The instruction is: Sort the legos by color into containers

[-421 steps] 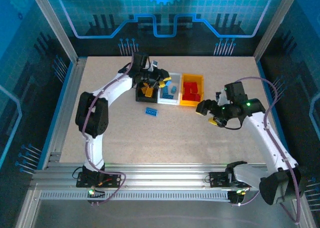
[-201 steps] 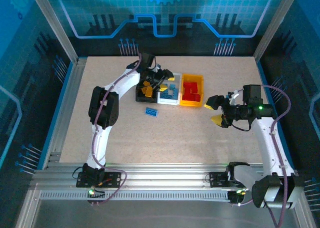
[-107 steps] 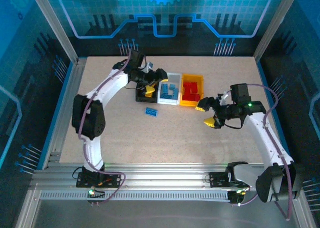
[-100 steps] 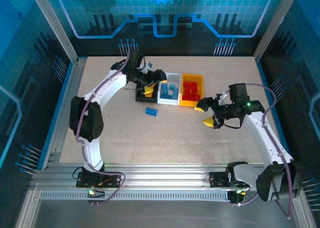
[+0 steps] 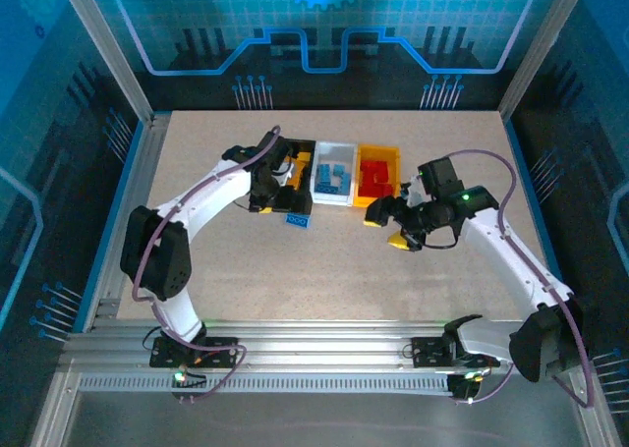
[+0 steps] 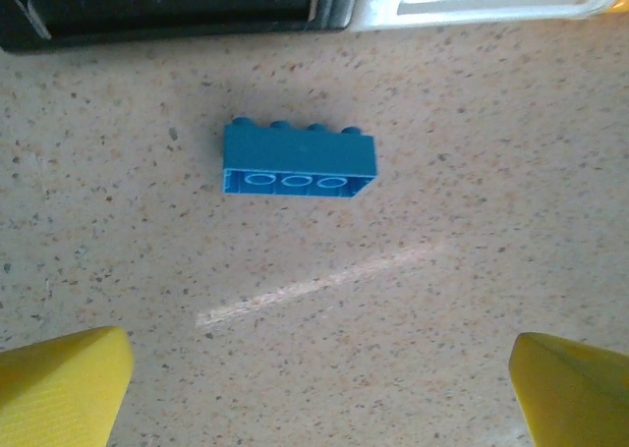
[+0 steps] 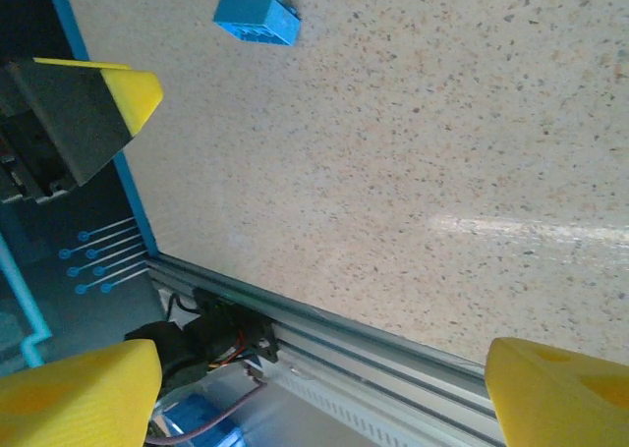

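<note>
The left end effector (image 5: 282,199) hangs over the table (image 5: 246,280) with its 2 yellow wedge-shaped fingertips (image 6: 61,380) spread wide and nothing between them. In the left wrist view (image 6: 314,388) a lone blue brick (image 6: 298,160) lies just ahead of the tips. It is a glossy moulded 4-stud block tipped on its side, with 3 round tubes of its hollow underside facing the camera. The table under it is slightly glossy, beige and speckled. Just beyond the brick are the near wall of the black bin (image 6: 167,5) and, to its right, that of the white bin (image 6: 482,0).

The right end effector (image 5: 386,228) is also spread and empty, just beside the near corner of the orange bin (image 5: 378,150). From its wrist camera (image 7: 319,393) the same blue brick (image 7: 257,20) lies well ahead.

The 3 rectangular bins stand in a row beyond both end effectors. Blue bricks (image 5: 334,175) lie in the white bin (image 5: 334,149) and red bricks (image 5: 375,180) in the orange one.

Half a second ago the left end effector was above the black bin (image 5: 303,150); it has since drawn back to the loose brick (image 5: 297,220). The right one has swung left toward the bins.
</note>
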`<act>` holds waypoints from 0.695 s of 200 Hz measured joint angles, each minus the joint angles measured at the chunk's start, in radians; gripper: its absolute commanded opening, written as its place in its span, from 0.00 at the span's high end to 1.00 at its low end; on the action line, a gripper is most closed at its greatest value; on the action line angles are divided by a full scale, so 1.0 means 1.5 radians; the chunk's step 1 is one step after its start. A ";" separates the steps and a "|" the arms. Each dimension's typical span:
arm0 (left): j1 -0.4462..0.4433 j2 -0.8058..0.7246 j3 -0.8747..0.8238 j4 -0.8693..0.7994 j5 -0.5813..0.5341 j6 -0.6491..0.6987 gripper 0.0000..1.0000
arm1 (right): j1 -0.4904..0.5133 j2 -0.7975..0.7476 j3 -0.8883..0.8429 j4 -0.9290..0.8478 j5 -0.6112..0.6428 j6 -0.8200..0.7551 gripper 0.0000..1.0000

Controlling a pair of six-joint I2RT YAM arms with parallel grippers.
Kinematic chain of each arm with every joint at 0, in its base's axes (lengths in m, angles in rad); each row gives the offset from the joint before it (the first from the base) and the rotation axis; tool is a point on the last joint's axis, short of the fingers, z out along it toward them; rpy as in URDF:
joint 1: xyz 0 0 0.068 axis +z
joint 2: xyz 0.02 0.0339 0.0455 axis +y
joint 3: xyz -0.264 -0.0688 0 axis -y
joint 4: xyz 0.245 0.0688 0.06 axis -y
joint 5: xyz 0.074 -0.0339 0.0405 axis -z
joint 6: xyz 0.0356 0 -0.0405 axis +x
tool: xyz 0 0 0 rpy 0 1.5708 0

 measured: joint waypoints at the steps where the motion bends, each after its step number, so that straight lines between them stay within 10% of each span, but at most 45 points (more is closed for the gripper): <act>1: 0.000 0.000 0.000 0.000 0.000 0.000 0.01 | 0.000 0.000 0.000 -0.001 0.001 -0.001 0.13; 139: -0.040 0.158 0.057 0.032 -0.064 -0.002 0.02 | 0.002 -0.001 0.014 -0.055 0.023 -0.047 0.11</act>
